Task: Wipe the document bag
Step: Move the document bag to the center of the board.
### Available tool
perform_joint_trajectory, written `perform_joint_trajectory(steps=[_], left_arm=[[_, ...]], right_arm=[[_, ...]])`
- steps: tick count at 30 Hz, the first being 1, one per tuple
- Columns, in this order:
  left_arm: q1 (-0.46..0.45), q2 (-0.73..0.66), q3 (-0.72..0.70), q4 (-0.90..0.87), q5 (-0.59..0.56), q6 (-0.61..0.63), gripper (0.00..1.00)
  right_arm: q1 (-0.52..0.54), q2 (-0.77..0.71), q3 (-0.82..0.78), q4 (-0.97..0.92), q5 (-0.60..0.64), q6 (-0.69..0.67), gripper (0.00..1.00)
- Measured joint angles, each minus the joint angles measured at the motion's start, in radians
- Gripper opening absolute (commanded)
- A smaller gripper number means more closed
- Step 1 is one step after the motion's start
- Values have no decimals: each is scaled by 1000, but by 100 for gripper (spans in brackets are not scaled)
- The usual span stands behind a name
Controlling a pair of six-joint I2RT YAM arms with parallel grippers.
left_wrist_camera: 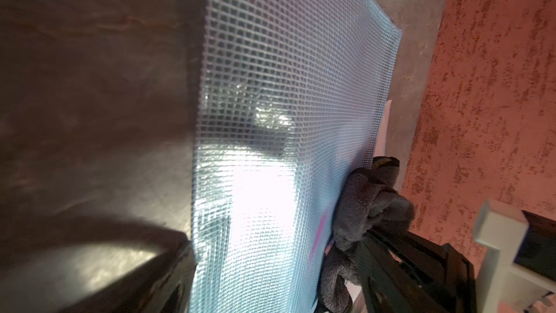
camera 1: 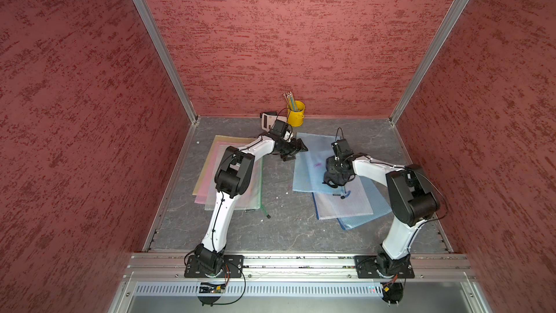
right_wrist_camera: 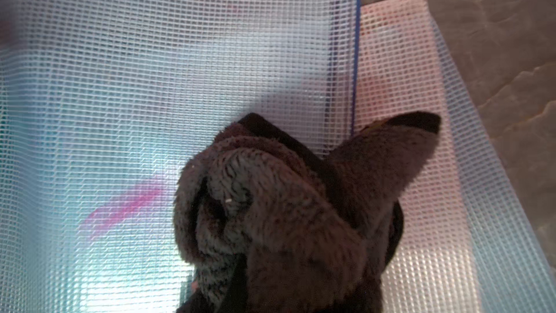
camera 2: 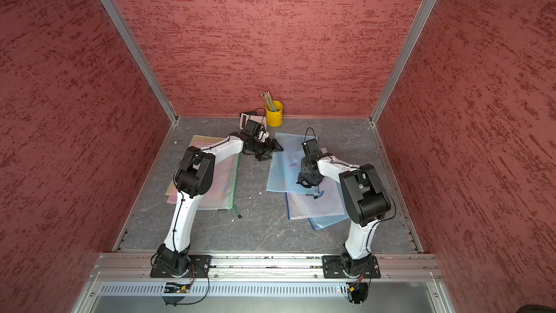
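Right gripper (camera 1: 333,174) is clamped tight on a dark cloth (camera 1: 331,182), and the cloth rests on the blue bag (camera 1: 307,173). That bag lies flat on the table (camera 1: 285,230), just right of centre in both top views, overlapping spare bags (camera 1: 352,203) toward the lower right. A pink mark (right_wrist_camera: 123,209) shows on the mesh, just left of the cloth in the right wrist view. Left gripper (camera 1: 294,151) has its jaws spread wide with nothing between them, at the bag's upper left edge; contact there, cannot tell. Pastel pile (camera 1: 207,161) at left, yellow cup (camera 1: 296,114) at the back.
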Motion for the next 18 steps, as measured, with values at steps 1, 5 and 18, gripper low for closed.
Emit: perform_joint_trajectory(steps=[1,5,18], left_arm=[[4,3,-7,28,13,-15,85],[22,24,-45,189,93,-90,85],[35,169,241,48,60,80,87]], right_arm=[[0,2,1,2,-2,0,0],[0,20,17,2,-7,-8,0],[3,43,39,-2,-14,-26,0]])
